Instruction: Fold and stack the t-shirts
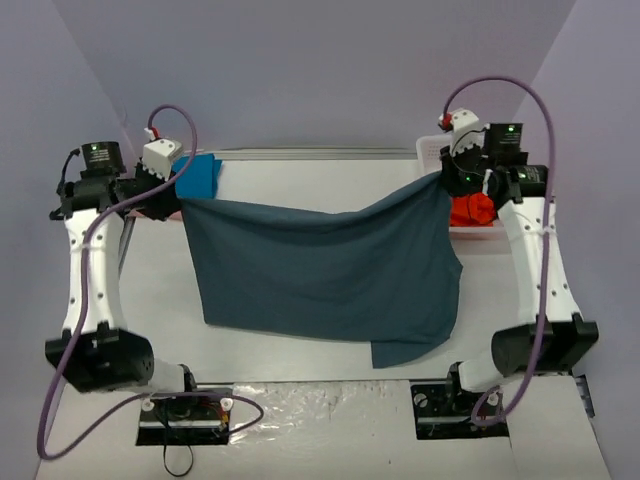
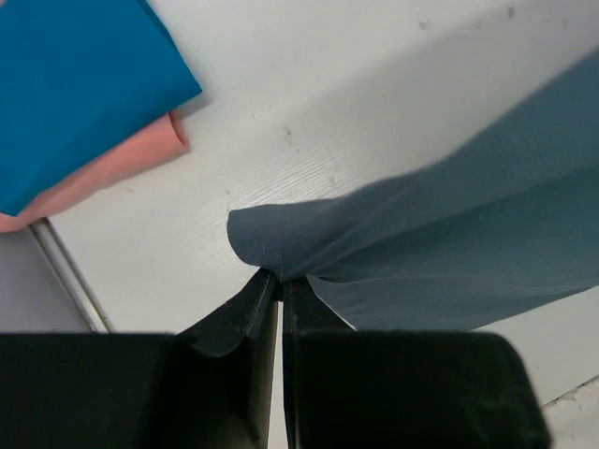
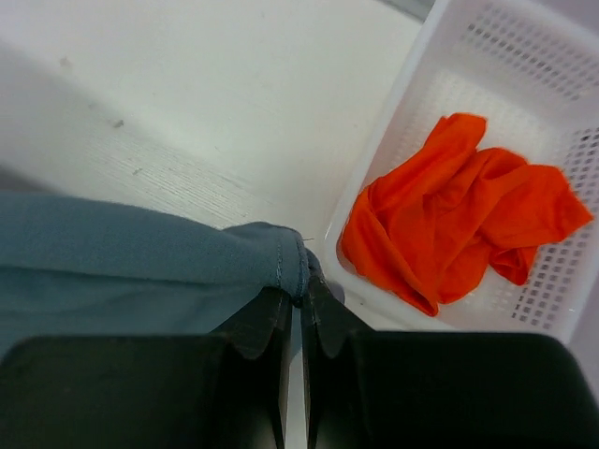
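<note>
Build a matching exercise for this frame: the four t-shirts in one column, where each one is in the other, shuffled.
Column one
1. slate t-shirt
2. teal t-shirt
3. pink t-shirt
4. orange t-shirt

Column two
A. crumpled in the white basket
B. folded, lying on another shirt
C. pinched at two corners by the left gripper and the right gripper
D. folded, under another shirt

Pairs: 1-C, 2-B, 3-D, 4-A

No legible text, brand, number anywhere; label [image 1: 503, 142] on right arm [image 1: 535, 265] too small.
</note>
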Action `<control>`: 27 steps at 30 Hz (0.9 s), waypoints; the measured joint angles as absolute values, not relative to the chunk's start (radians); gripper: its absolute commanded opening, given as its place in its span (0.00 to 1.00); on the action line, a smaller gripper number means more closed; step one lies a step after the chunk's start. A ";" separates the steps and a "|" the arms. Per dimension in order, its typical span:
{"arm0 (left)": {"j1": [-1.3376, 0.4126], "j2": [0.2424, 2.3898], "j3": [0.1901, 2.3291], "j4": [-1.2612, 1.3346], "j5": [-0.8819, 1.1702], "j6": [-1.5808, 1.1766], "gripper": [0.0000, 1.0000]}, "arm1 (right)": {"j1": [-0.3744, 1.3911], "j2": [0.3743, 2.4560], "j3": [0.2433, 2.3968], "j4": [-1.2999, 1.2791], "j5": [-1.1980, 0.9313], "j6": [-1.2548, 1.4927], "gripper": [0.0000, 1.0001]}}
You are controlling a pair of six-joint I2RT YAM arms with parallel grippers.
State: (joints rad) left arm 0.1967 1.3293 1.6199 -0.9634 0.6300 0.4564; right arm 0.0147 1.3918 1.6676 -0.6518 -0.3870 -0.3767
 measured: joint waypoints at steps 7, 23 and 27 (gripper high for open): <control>0.199 1.812 1.951 -1.013 0.641 0.440 0.02 | 0.016 1.789 1.870 -0.643 -0.366 -0.373 0.00; 0.230 1.343 1.840 -1.028 0.683 0.453 0.02 | 0.012 1.347 1.818 -0.596 -0.384 -0.371 0.00; 0.230 1.245 1.579 -1.037 0.672 0.527 0.02 | 0.012 1.172 1.506 -0.620 -0.381 -0.412 0.00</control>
